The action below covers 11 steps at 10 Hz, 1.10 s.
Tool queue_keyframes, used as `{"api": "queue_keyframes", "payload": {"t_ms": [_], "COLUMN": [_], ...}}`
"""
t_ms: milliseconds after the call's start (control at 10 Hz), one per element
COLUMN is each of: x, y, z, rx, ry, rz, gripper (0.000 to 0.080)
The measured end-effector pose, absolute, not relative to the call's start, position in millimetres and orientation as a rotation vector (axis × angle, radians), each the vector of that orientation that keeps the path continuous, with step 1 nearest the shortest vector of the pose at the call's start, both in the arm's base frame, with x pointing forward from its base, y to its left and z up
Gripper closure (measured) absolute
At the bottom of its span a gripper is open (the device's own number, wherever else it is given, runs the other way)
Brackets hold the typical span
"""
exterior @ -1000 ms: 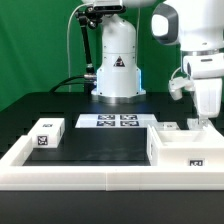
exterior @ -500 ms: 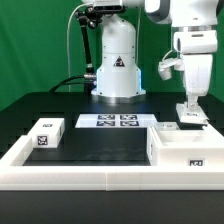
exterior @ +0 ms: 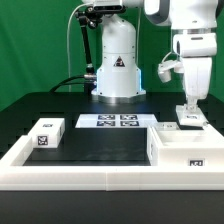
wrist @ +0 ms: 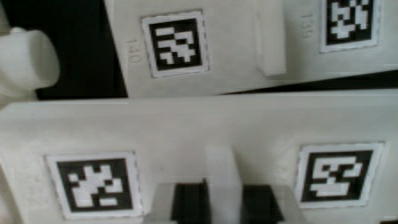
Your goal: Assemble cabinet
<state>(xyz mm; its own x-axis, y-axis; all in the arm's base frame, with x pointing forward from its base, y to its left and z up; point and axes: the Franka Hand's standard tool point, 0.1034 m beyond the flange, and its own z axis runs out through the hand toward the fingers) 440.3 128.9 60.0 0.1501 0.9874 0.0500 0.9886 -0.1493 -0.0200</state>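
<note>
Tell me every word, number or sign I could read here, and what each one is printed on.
No words or numbers are readable in either view.
On the arm's white base: a dark triangle sign, too small to read.
On the marker board: four black-and-white square tags, patterns only.
On the small white block and the cabinet box: similar tags, no letters.

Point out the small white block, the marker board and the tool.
small white block (exterior: 48, 133): exterior view, middle of the block, near its upper front edge.
marker board (exterior: 116, 121): exterior view, centre of the strip, among its tags.
tool (exterior: 190, 113): exterior view, midway between the fingertips.
</note>
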Motion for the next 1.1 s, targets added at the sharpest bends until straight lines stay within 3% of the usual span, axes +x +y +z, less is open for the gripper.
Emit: {"api": "queue_keyframes", "payload": {"t_ms": [1100], "x": [451.4], "y": [124.7], "z": [61.8], "rx": [-2.365], "ry": [-2.000], "rz": [-0.052], "gripper": [0.0731]}}
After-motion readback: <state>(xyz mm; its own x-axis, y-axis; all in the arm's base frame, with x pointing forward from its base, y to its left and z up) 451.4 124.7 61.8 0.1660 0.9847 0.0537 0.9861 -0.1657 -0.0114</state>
